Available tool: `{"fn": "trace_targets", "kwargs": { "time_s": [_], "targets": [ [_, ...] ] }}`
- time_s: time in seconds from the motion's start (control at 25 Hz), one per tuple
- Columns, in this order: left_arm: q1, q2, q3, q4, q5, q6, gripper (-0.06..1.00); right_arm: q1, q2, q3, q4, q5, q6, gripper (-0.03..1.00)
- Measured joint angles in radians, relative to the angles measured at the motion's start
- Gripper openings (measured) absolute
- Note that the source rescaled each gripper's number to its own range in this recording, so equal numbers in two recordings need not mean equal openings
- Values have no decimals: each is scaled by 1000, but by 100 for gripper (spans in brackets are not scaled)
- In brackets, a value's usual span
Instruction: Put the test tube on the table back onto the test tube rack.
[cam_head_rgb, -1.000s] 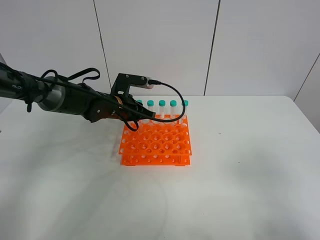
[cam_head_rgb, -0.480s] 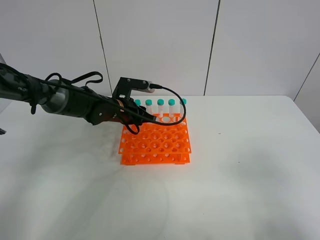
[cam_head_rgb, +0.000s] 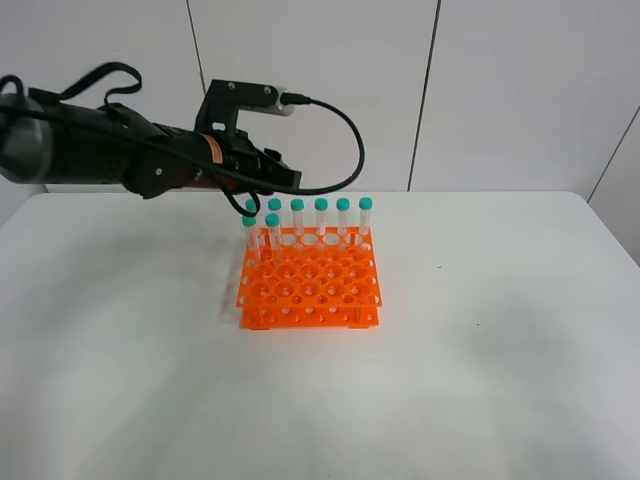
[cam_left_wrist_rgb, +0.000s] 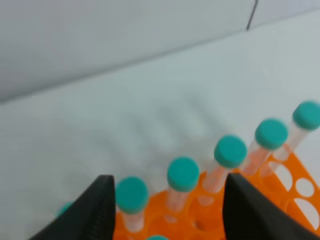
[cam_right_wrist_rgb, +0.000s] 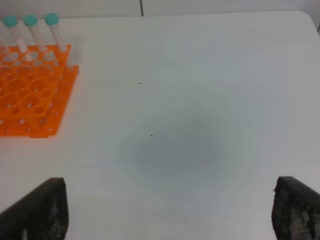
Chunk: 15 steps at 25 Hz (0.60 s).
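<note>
The orange test tube rack (cam_head_rgb: 320, 290) stands mid-table on the white table (cam_head_rgb: 480, 350). Several teal-capped test tubes (cam_head_rgb: 297, 215) stand upright along its far rows, two of them (cam_head_rgb: 272, 228) in the second row at the left. I see no tube lying on the table. My left gripper (cam_head_rgb: 285, 183) hovers above the rack's far-left corner. In the left wrist view its black fingers (cam_left_wrist_rgb: 95, 210) stand apart, open and holding nothing, with tube caps (cam_left_wrist_rgb: 182, 173) below. My right gripper (cam_right_wrist_rgb: 170, 212) is wide open over bare table, right of the rack (cam_right_wrist_rgb: 30, 100).
A black cable (cam_head_rgb: 345, 150) loops from the left arm over the rack's far side. A white panelled wall (cam_head_rgb: 500, 90) rises behind the table. The tabletop (cam_right_wrist_rgb: 200, 125) spreads to the right of and in front of the rack.
The left gripper has opened and lifted up and back from the rack's left side. Two tubes at the rack's left, which it covered before, now show.
</note>
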Motion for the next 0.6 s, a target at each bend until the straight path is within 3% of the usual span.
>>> {"fn": "trace_targets", "kwargs": {
  "time_s": [0.16, 0.28, 0.44, 0.6],
  "targets": [
    [7, -90, 0, 18, 55, 14, 38, 0, 0, 0, 0, 0, 0, 99],
    [38, -135, 0, -21, 132, 57, 38, 0, 0, 0, 0, 0, 0, 99],
    [119, -159, 5, -187, 230, 190, 38, 0, 0, 0, 0, 0, 0, 99],
    [190, -179, 41, -469, 250, 536, 38, 0, 0, 0, 0, 0, 0, 99]
  ]
}}
